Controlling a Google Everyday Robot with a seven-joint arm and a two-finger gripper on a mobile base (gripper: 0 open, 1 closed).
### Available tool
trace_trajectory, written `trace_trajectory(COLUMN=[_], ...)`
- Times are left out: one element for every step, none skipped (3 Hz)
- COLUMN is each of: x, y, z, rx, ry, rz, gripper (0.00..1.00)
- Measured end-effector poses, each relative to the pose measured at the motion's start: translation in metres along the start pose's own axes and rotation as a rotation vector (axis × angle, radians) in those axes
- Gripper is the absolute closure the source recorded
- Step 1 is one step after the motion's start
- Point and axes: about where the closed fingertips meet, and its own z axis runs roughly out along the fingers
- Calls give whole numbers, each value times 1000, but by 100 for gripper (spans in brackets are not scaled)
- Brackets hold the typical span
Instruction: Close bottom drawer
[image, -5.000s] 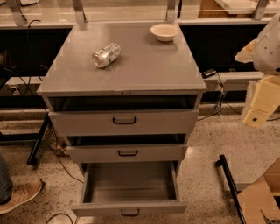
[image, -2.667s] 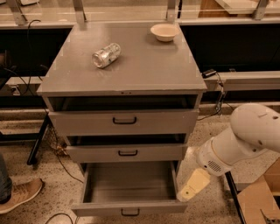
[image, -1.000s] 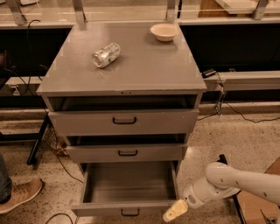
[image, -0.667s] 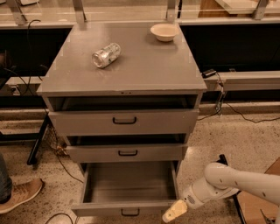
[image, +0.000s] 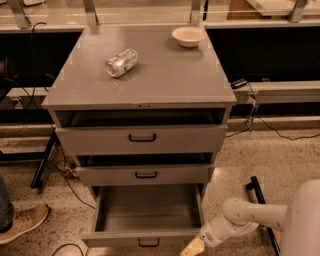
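Note:
The bottom drawer of the grey cabinet is pulled far out and is empty inside; its small black loop handle sits at the lower frame edge. My gripper is low at the drawer's front right corner, just right of the front panel, on the end of my white arm that reaches in from the lower right. The middle drawer and the top drawer above it each stand slightly open.
On the cabinet top a crushed can lies on its side and a white bowl stands at the back right. A person's shoe is at the lower left. A black stand leg and cables are on the floor at the right.
My arm swung down from the upper right to the drawer's front right corner. Over the last second it has kept moving. The drawer has not moved.

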Motion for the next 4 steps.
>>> trace_trajectory(x=[1, -4, -23, -34], y=[-32, -60, -84, -90], z=[36, 60, 71, 73], rx=[13, 53, 94, 105], ry=[7, -36, -119, -164], rz=[2, 11, -11, -29], gripper=[53, 76, 98, 100])
